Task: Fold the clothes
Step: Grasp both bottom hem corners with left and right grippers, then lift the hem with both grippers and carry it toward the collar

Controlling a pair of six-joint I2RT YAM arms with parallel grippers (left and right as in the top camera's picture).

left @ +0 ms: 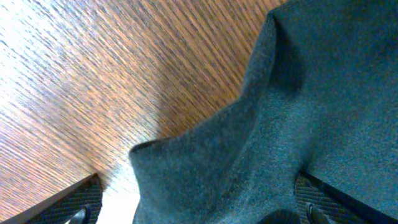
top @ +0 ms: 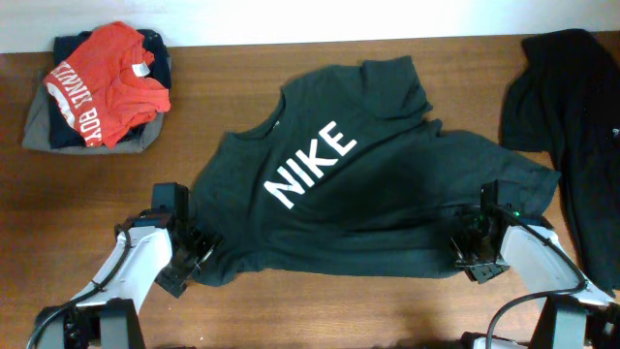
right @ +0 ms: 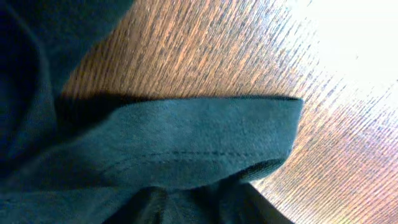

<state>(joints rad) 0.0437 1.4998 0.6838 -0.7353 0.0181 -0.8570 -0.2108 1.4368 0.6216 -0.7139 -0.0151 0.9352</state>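
Lying face up and rumpled across the middle of the table [top: 320, 310], the black NIKE T-shirt [top: 378, 194] showed no fold, so by my judgement nearly the whole task was left. The left gripper [top: 197, 252] sat at its lower left sleeve, fingers [left: 78, 202] spread wide with cloth between them, unpinched. The right gripper [top: 470, 250] sat at the lower right hem; whether it gripped the cloth could not be told
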